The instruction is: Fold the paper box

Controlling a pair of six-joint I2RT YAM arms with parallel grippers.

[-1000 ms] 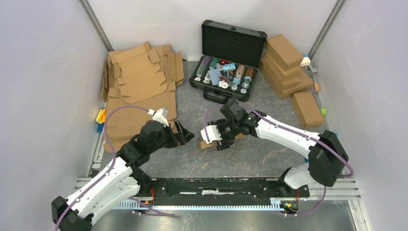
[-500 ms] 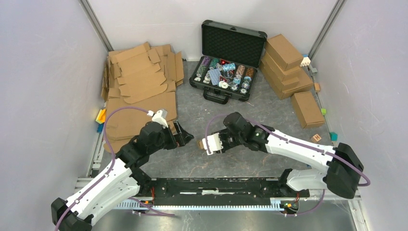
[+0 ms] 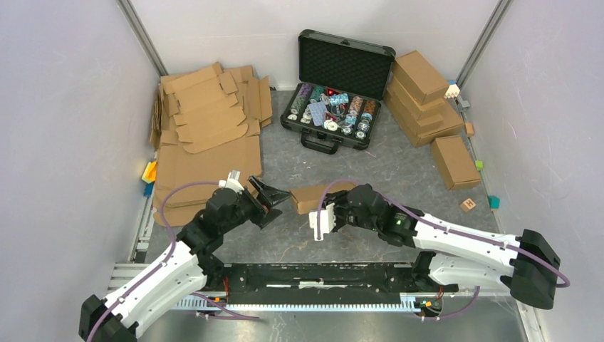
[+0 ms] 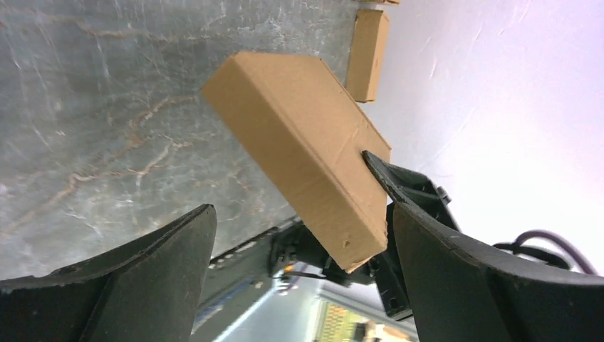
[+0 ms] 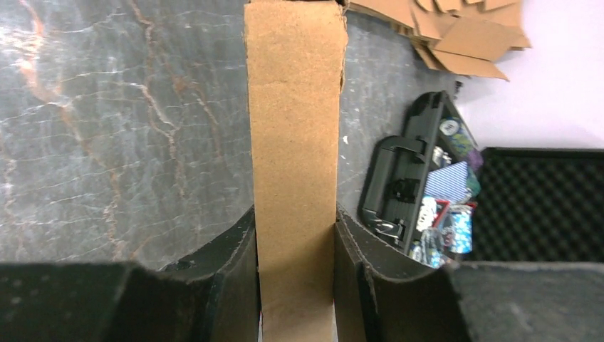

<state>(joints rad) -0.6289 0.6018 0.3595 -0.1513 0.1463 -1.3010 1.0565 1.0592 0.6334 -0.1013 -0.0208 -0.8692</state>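
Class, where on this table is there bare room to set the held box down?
Bare tabletop lies between the paper box and the base rail, and between the black case and the lone finished box. Crowded: flat blanks far left, stacked boxes far right.

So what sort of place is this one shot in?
Likely a lab robot cell, not a real packing floor: white panel walls close in a grey tabletop holding flat cardboard blanks, stacked finished boxes and an open poker-chip case.
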